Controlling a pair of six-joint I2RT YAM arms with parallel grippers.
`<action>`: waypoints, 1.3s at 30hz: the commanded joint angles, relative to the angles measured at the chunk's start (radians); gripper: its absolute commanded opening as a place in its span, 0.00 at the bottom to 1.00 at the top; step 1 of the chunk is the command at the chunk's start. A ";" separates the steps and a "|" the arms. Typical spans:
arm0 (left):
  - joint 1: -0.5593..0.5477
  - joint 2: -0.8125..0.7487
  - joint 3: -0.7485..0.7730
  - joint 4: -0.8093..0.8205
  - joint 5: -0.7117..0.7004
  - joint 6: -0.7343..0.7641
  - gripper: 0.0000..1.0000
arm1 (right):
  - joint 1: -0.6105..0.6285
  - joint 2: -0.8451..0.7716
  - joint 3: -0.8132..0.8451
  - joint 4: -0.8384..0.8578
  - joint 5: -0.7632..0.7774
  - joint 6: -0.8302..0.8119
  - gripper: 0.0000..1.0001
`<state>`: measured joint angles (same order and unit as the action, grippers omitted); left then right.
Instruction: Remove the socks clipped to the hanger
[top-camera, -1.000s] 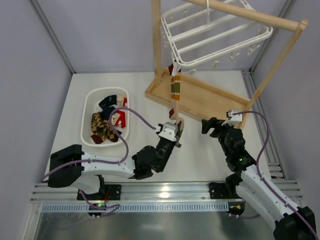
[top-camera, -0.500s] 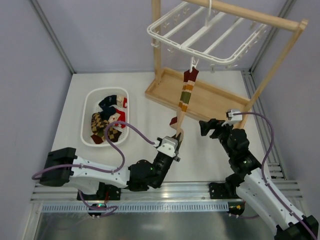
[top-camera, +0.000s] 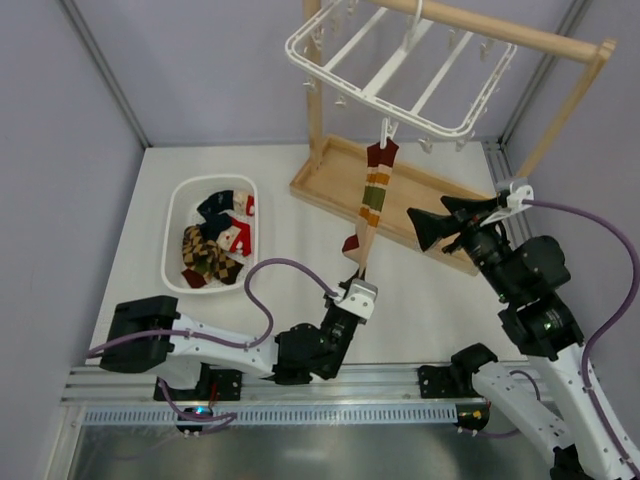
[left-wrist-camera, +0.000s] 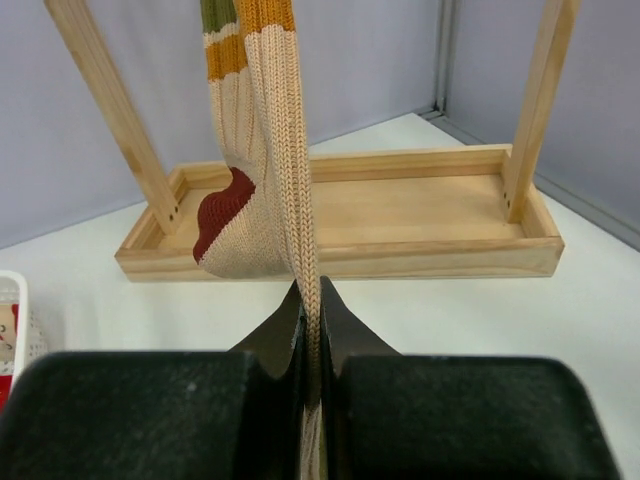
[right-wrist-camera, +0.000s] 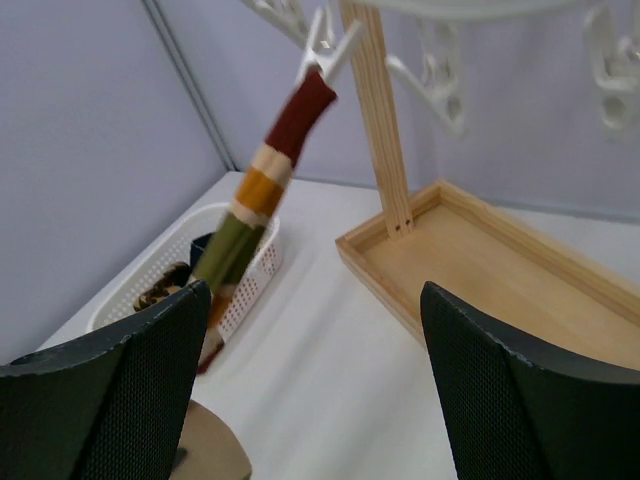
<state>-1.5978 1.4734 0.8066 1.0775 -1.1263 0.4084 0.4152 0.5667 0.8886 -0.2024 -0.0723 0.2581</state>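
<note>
The white hanger hangs tilted from the wooden rail. One cream sock with red, orange and green stripes is clipped by its red cuff to the hanger's near rim and stretches taut down to my left gripper. The left gripper is shut on the sock's lower end, just below its red heel. My right gripper is open and empty, raised to the right of the sock. In the right wrist view, the right gripper faces the sock and its clip.
A white slotted basket at the left holds several loose socks; it also shows in the right wrist view. The wooden stand's tray base and posts sit under the hanger. Grey walls enclose the table.
The left gripper has drawn the sock's end toward the near edge, pulling it taut. The hanger has swung and tilted. The right arm has risen toward the hanger.
</note>
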 joint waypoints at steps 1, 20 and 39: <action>-0.014 0.041 0.037 0.156 -0.062 0.113 0.00 | 0.005 0.097 0.166 -0.061 -0.098 -0.007 0.86; -0.010 0.004 0.003 0.058 0.026 0.057 0.00 | 0.045 0.493 0.559 -0.094 -0.253 0.055 0.86; 0.018 -0.094 -0.043 -0.165 0.091 -0.109 0.00 | 0.106 0.627 0.693 -0.178 0.075 0.000 0.86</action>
<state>-1.5761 1.4067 0.7784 0.9386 -1.0500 0.3458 0.5110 1.1694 1.5295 -0.3611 -0.0723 0.2787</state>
